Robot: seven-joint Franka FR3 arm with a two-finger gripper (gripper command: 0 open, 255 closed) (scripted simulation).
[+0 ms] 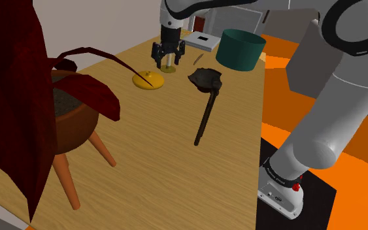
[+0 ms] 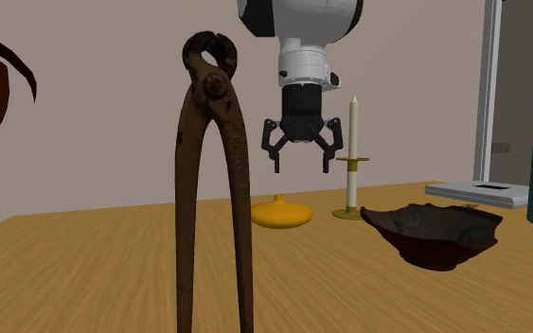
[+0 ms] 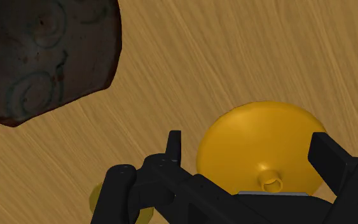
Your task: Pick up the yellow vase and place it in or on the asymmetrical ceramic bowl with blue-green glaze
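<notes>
While the all-black two-finger gripper (image 2: 303, 163) hangs above the light wooden table (image 1: 176, 170), its 2 fingers stand wide apart, clasping nothing and touching nothing. From the wrist view, the squat yellow vase with a narrow neck (image 3: 263, 143) lies on the table below, framed between the spread fingers and clear of both. In the second exterior view the vase (image 2: 280, 213) sits upright, low under the gripper and slightly toward that view's left. The dark, irregular bowl with faint greenish swirls (image 3: 44, 57) rests on the table near the vase, apart from it.

Count on the table:
- 1 yellow vase (image 1: 148, 80)
- 1 dark bowl (image 1: 206, 80)
- 1 white candle in a yellow holder (image 2: 353, 156), upright, near the gripper
- 1 pair of rusty brown pincers (image 1: 205, 121), standing upright, jaws up
- 1 teal cylindrical container (image 1: 240, 49)
- 1 flat white box (image 1: 202, 42)

On the table stands 1 dark red plant in a brown pot on legs (image 1: 71, 121).
</notes>
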